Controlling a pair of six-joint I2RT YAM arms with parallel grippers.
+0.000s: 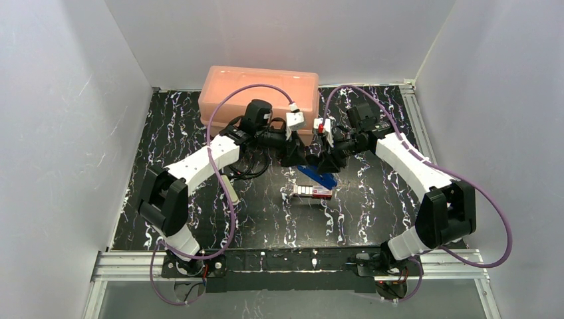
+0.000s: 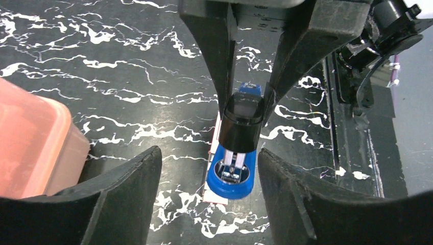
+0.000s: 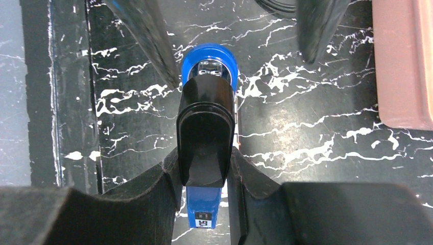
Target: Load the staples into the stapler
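Right gripper [image 3: 204,159] clamps the blue-and-black plastic stapler [image 3: 204,127] (rigid, slick); left gripper [image 2: 208,155], jaws wide, straddles its nose; tiny pink-red cardboard staple box [image 1: 312,192] at six o'clock looks light, crushable; pinch long sides.

The tabletop [image 1: 372,199] is black with white marble-like veins and is walled in white on 3 sides. At its far edge sits 1 translucent orange-pink bin [image 1: 259,90]. Near the middle lies the staples box [image 1: 312,192], pink-red, with its white tray showing at the left end. Just behind it the blue-and-black stapler [image 1: 318,175] slants over the surface; it is held clear of the tabletop. A pale elongated object [image 1: 231,189] lies left of centre, partly hidden.
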